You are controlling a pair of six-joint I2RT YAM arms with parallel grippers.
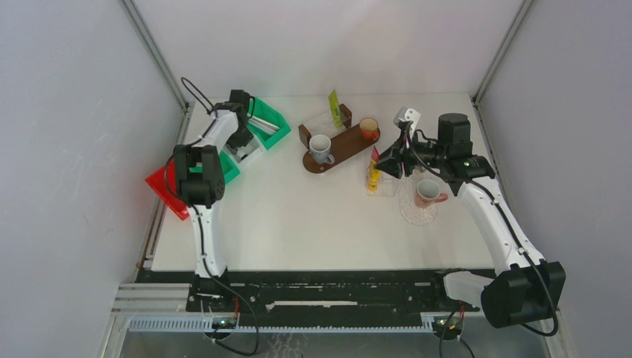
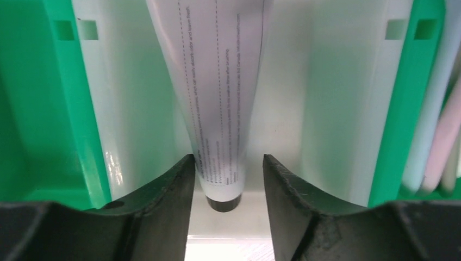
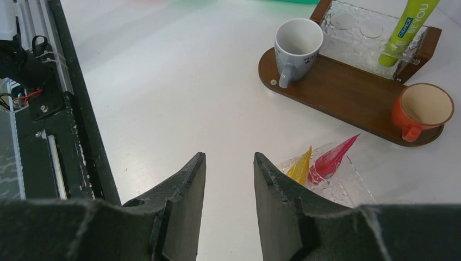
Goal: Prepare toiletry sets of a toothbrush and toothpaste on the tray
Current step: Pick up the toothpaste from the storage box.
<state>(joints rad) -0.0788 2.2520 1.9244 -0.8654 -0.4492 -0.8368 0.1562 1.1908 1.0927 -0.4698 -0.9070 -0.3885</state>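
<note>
Down in a white compartment of the green bin (image 2: pixel 32 109), my left gripper (image 2: pixel 228 159) stands open around a white toothpaste tube (image 2: pixel 220 109) with a black cap. Its left finger touches the tube and a gap shows on the right. Pink and white toothbrushes (image 2: pixel 440 147) lie in the neighbouring compartment. From above, the left gripper (image 1: pixel 242 143) is over that bin. The brown tray (image 1: pixel 346 145) carries a grey mug (image 1: pixel 320 147), an orange cup (image 1: pixel 368 128) and a green-yellow tube (image 1: pixel 335 110). My right gripper (image 3: pixel 229 156) hangs open and empty beside a red and a yellow tube (image 3: pixel 331 160).
The red and yellow tubes stand in a clear holder (image 3: pixel 348 185) in front of the tray (image 3: pixel 348 98). A pink mug (image 1: pixel 427 192) sits on a glass dish (image 1: pixel 416 212) at the right. A red bin (image 1: pixel 160 186) lies at the table's left edge beside the green bins (image 1: pixel 272 123).
</note>
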